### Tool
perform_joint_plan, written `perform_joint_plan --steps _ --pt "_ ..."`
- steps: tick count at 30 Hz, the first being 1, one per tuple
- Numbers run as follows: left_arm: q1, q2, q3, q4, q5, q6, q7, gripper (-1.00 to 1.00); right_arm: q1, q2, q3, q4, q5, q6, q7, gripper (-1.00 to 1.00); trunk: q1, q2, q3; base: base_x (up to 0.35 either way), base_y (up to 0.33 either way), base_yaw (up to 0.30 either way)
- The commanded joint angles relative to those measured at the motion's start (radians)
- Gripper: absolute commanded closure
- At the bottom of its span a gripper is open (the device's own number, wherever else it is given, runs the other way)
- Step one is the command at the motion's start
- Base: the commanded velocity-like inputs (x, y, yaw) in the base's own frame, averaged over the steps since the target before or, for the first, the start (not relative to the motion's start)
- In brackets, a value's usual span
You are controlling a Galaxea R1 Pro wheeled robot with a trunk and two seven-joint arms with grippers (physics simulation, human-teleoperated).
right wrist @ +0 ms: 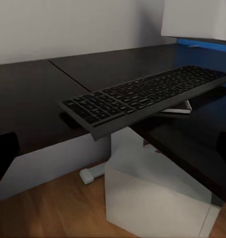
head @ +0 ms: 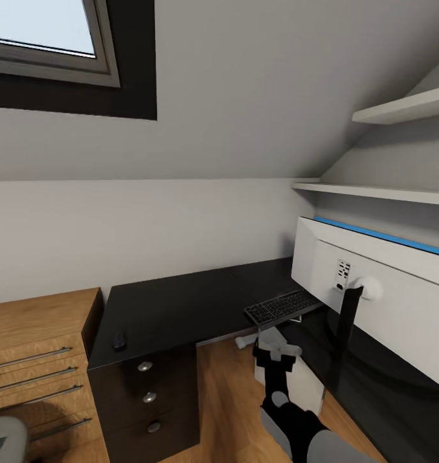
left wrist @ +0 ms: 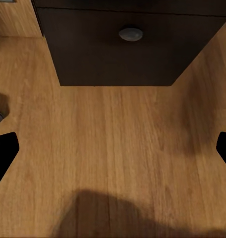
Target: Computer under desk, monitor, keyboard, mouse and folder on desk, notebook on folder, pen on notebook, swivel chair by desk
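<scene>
Nearby, keyboard (right wrist: 142, 96) overhanging desk (head: 174, 305) edge above computer (right wrist: 152, 198), both grippers spread, empty

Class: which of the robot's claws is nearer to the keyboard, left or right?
Right. The right claw sits just below the keyboard at the desk's inner corner. The left claw hangs over the floor, facing a drawer, away from the keyboard.

Head view overlooks the desk (head: 181, 308); right wrist view closely shares its keyboard (head: 282, 307); left faces floor (left wrist: 113, 148)
</scene>
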Motion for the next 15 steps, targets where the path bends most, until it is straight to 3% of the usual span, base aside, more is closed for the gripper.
perform_joint_plan --steps 1,7,12,13,15 --pt "-0.001 0.001 -0.009 -0.001 0.005 -0.003 0.007 -1.0 -0.002 -0.001 0.008 0.001 -0.008 -0.003 -0.006 -1.0 0.0 -0.001 -0.001 0.0 0.0 0.0" --pt "-0.001 0.002 -0.006 0.0 0.005 -0.005 0.009 -1.0 -0.004 -0.001 -0.016 0.006 -0.014 0.041 -0.006 -1.0 0.0 -0.001 -0.001 0.0 0.0 0.0" --pt "-0.001 0.002 -0.006 0.0 0.005 -0.005 0.009 -1.0 -0.004 0.001 -0.086 0.008 -0.015 0.065 -0.008 -1.0 0.0 -0.001 -0.001 0.0 0.0 0.0" --pt "-0.001 0.002 -0.006 0.0 0.005 -0.005 0.009 -1.0 -0.004 0.001 -0.136 0.009 -0.015 0.069 -0.008 -1.0 0.0 -0.001 -0.001 0.0 0.0 0.0" --pt "-0.001 0.002 -0.005 0.0 0.005 -0.005 0.009 -1.0 -0.004 0.0 -0.178 0.01 -0.013 0.073 -0.006 -1.0 0.0 -0.001 -0.001 0.0 0.0 0.0"
